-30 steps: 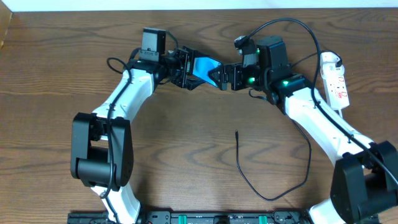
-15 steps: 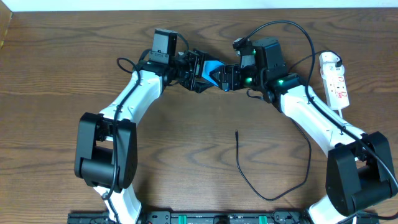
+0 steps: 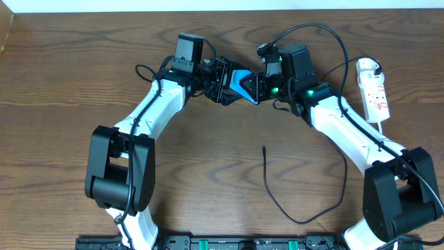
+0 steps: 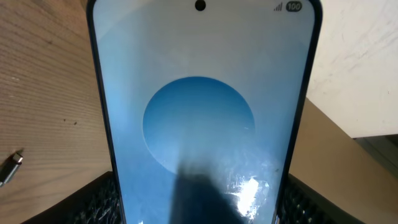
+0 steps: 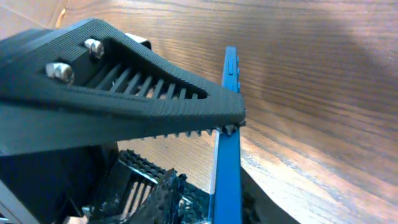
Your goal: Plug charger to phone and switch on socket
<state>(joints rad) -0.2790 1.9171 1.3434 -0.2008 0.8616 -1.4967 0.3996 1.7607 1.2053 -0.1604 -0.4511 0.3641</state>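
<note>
The phone [image 3: 240,78], its screen bright blue, is held off the table between my two grippers at the back middle. My left gripper [image 3: 223,82] is shut across its width, and the screen [image 4: 199,106] fills the left wrist view with ribbed fingers [image 4: 93,200] at both edges. From the other side my right gripper [image 3: 256,86] is closing on the phone's edge [image 5: 227,168], a toothed fingertip [image 5: 231,124] touching it. The charger [image 3: 276,201] lies loose on the table, its plug tip [image 3: 264,148] pointing away. At the right stands the socket [image 3: 374,90].
The socket's white plug adapter [image 3: 368,67] sits at its far end. A black arm cable [image 3: 326,31] arcs over the right arm. The table's back edge meets a white wall [image 3: 222,5]. The charger's metal tip [image 4: 10,168] shows at the left of the left wrist view.
My right gripper has been closing from wide open onto the phone. My left gripper and the phone have shifted slightly to the right.
</note>
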